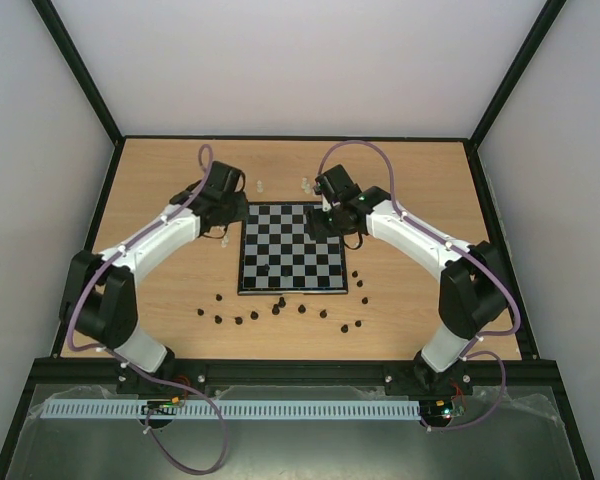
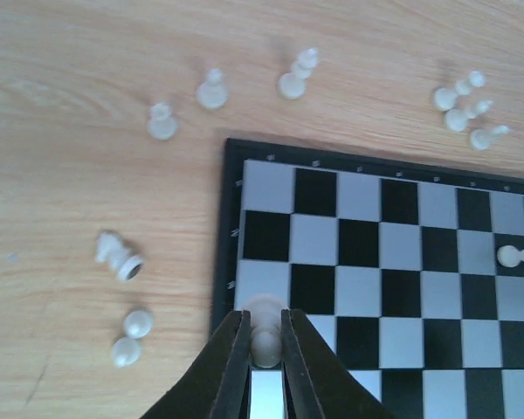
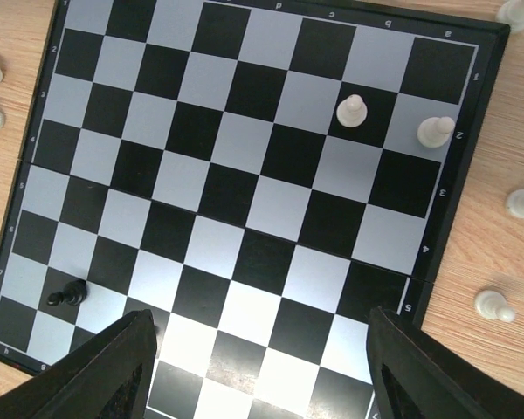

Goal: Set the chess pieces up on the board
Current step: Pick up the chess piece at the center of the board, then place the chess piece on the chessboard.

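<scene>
The board (image 1: 292, 248) lies flat at the middle of the table. My left gripper (image 2: 264, 316) is shut on a white pawn (image 2: 265, 342), held just above the board's (image 2: 332, 262) left edge squares. My right gripper (image 3: 262, 375) hangs open over the board (image 3: 244, 175), with nothing between its fingers (image 3: 113, 371). Two white pieces (image 3: 352, 109) (image 3: 435, 131) stand on squares near the board's right edge. One black piece (image 3: 67, 295) stands near its lower left corner. In the top view the left gripper (image 1: 228, 232) is at the board's left side and the right gripper (image 1: 330, 215) at its far right corner.
Several black pieces (image 1: 280, 305) are scattered on the wood in front of the board. Loose white pieces (image 2: 211, 90) lie beyond its far edge, with a cluster (image 2: 463, 105) to the right. A fallen white piece (image 2: 120, 257) and two small ones (image 2: 131, 336) lie left of the board.
</scene>
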{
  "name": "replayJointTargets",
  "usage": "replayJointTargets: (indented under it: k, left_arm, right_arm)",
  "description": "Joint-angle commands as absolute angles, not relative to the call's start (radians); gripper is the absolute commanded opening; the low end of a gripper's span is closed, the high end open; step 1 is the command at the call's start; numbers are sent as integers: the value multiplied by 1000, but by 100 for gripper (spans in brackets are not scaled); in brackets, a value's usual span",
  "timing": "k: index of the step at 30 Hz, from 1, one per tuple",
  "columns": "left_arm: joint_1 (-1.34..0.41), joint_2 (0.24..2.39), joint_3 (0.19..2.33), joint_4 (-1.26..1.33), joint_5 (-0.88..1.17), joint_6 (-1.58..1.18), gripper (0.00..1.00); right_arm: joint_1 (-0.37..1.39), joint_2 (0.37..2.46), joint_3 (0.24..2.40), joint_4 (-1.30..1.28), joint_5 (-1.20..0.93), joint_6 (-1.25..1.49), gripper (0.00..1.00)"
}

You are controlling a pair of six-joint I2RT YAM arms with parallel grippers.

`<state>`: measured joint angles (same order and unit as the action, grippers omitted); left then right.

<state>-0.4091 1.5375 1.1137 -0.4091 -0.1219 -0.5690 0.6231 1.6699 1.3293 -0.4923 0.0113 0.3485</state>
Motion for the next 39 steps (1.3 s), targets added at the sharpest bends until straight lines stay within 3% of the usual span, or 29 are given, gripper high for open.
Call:
replayJointTargets:
  k: [1, 14, 39]
  left_arm:
    - [-441, 1652, 1218, -479, -106, -526, 13]
    - [-459, 1907, 1359, -445, -116, -505, 14]
    - [-436, 1994, 1399, -449, -166, -497, 19]
  right_arm:
    - [626, 1627, 1326, -511, 53, 357, 67]
    - [617, 1575, 1324, -526, 89, 362, 67]
    - [616, 1589, 1311, -510, 72, 359, 67]
